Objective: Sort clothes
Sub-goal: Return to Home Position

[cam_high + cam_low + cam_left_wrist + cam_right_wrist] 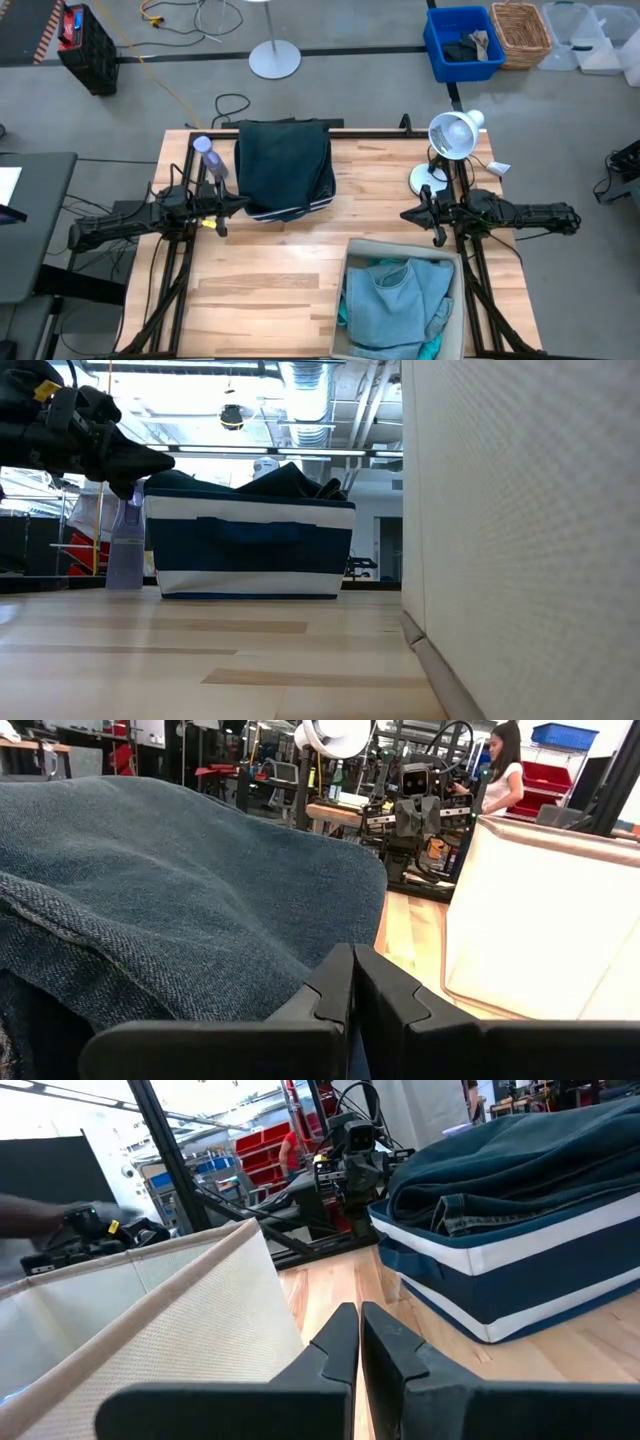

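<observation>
Dark navy-teal garments [283, 160] lie heaped in the dark teal bin with white stripes [290, 212] at the table's far middle; they also show in the low view [285, 478] and fill the left wrist view [180, 890]. A pale grey-blue garment [395, 305] lies in the beige fabric box [400, 246] at the near right, on top of a turquoise one [432, 348]. My left gripper [242, 205] is shut and empty, level, just off the bin's near-left corner [352, 970]. My right gripper [405, 213] is shut and empty, beyond the box's far side [355, 1320]. No small black garment shows on the table.
A purple spray bottle [210, 158] stands left of the bin. A round lamp [452, 135] stands at the far right. Bare wood lies between the bin and the box. On the floor behind are a blue crate [462, 40] and a wicker basket [522, 32]. A person [500, 760] stands beyond the table.
</observation>
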